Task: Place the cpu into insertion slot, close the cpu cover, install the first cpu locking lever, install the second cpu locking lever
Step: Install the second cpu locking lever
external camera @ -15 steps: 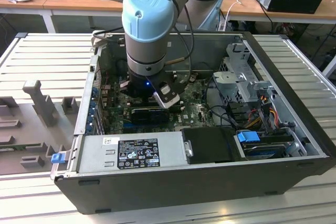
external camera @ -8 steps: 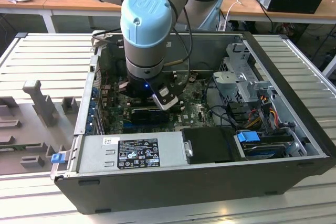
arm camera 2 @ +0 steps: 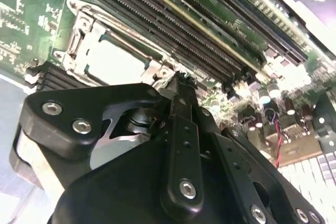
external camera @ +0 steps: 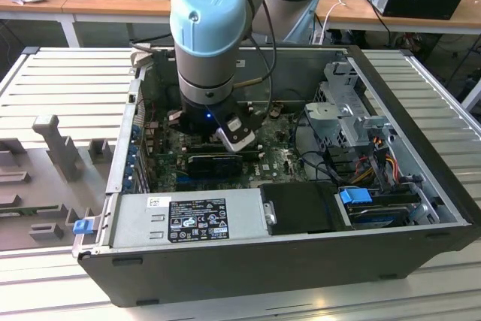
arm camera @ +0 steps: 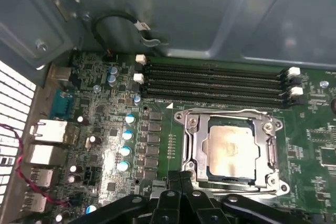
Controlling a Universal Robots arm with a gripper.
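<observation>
Inside the open computer case (external camera: 421,186), in the exterior view, I see my arm (external camera: 210,28) reaching straight down over the green motherboard (external camera: 274,159), its wrist low among the boards. The case lies on a ribbed grey desk (external camera: 68,80), near the middle, with a grey moulded tray (external camera: 45,178) just beside it at the exterior view's left edge.

In the second wrist view, the black end effector (arm camera 2: 181,80) hangs just above the board, its fingers (arm camera 2: 181,108) drawn together with nothing between them. Just past the tip lies the insertion slot (arm camera 2: 79,24), and the cpu (arm camera 2: 115,61) rests pale in it.

In the first wrist view, I see the cpu (arm camera: 231,148) seated flat in the insertion slot (arm camera: 181,116), with the cpu cover (arm camera: 197,148) folded down around it, the chip's metallic face showing through the window. The long black memory slots (arm camera: 215,80) run alongside the socket. The end effector's black links (arm camera: 181,203) sit right beside the socket's near rim.
</observation>
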